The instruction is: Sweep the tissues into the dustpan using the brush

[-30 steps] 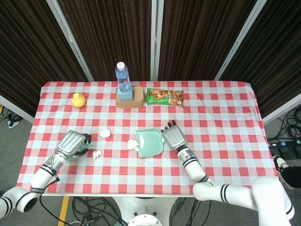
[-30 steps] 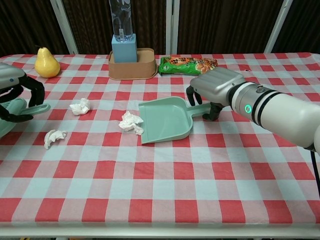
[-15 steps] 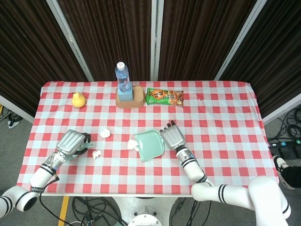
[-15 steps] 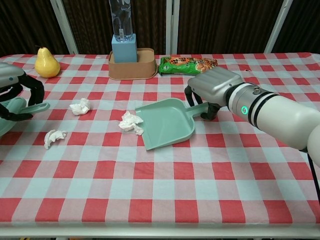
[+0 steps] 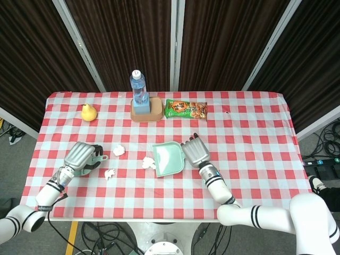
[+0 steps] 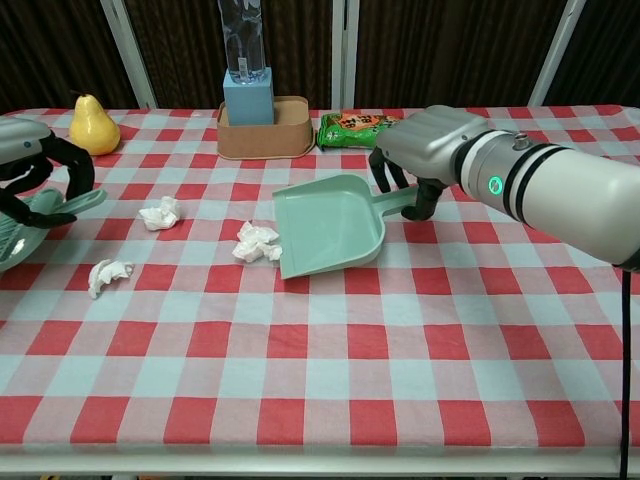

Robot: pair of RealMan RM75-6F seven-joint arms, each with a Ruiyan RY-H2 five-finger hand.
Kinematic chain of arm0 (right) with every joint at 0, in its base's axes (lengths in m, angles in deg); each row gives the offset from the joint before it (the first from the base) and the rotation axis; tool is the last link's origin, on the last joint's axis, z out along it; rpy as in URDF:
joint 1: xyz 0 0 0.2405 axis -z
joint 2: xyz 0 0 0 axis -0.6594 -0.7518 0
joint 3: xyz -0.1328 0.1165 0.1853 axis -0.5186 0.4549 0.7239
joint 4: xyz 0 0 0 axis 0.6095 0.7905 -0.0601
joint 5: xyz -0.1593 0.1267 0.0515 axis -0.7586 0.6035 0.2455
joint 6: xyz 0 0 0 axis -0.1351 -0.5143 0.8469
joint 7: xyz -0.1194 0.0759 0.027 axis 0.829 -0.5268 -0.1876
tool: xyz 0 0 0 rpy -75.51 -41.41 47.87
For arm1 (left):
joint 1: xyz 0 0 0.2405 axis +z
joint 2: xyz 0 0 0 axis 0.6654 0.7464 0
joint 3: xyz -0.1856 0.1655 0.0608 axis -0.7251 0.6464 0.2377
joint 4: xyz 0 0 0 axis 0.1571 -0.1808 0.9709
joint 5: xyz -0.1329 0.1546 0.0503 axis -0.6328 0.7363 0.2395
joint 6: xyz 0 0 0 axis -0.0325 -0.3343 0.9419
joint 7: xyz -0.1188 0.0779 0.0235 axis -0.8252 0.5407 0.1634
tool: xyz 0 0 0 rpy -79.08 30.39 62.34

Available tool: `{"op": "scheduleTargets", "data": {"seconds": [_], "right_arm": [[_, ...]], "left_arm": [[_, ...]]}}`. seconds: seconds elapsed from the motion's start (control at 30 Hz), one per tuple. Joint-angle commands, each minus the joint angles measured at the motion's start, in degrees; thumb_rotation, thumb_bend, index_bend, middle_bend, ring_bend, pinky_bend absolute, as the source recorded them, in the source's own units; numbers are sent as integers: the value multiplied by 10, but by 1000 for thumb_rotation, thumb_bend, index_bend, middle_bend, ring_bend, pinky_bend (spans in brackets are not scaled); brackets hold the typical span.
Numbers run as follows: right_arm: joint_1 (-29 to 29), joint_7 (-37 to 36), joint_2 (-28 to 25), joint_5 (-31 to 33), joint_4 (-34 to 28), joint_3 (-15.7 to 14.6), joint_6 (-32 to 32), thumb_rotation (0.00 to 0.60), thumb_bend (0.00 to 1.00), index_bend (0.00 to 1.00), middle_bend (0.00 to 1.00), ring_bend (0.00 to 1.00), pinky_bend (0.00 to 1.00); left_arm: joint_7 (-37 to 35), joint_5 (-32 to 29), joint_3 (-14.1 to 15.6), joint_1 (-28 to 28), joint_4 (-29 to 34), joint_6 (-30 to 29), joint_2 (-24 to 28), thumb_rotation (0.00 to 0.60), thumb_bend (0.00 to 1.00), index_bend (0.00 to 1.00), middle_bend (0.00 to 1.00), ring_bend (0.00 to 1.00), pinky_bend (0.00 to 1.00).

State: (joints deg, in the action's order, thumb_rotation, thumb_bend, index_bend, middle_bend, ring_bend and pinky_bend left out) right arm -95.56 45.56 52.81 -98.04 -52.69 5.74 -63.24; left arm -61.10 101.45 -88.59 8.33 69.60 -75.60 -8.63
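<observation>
The surface (image 5: pixel 255 138) carries a red-and-white checked cloth; dark curtain panels (image 5: pixel 122 37) stand behind it. Left to right: the left hand (image 6: pixel 25 165) has its fingers clamped on the pale green plastic brush (image 6: pixel 30 215). Three crumpled white tissues lie apart: one near the front (image 6: pixel 108 273), one further back (image 6: pixel 162 212), one (image 6: pixel 256 243) touching the mouth of the pale green plastic dustpan (image 6: pixel 330 225). The right hand (image 6: pixel 430 150) has its fingers clamped on the dustpan handle. Only the head view shows floor cables (image 5: pixel 101 234)
</observation>
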Motion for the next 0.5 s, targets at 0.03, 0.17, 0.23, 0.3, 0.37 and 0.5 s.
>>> {"op": "scheduleTargets", "data": {"seconds": [0.03,0.17,0.23,0.3,0.37,0.5], "right_arm": [[-13,26,-14,31,-21,-1,-13,600,430,644,566,334,213],[-20,39,-15,51,-28,-11,-21,600,431,645,567,334,213],[-23,42,-13,58,-28,-15,-24,600,431,645,567,335,213],[-26,43,-10,62,-27,-17,-26,600,431,645,567,334,213],[-30,46,-6,65,-26,-19,-29,600,432,645,567,334,213],[-38,51,6,71,-22,-24,-36,600,431,645,567,335,213]], "left_arm": [[-40,0,-6,-16,-46,19,-26,600,409,540,561,804,952],[-82,0,-12,-31,-89,33,-45,600,412,540,561,802,952],[-113,4,-13,-40,-105,37,-56,600,413,540,561,802,951],[-135,10,-13,-49,-119,39,-64,600,413,540,560,801,951],[-151,19,-11,-59,-135,40,-74,600,414,540,561,800,951],[-184,30,-8,-77,-155,44,-94,600,413,540,561,800,946]]}}
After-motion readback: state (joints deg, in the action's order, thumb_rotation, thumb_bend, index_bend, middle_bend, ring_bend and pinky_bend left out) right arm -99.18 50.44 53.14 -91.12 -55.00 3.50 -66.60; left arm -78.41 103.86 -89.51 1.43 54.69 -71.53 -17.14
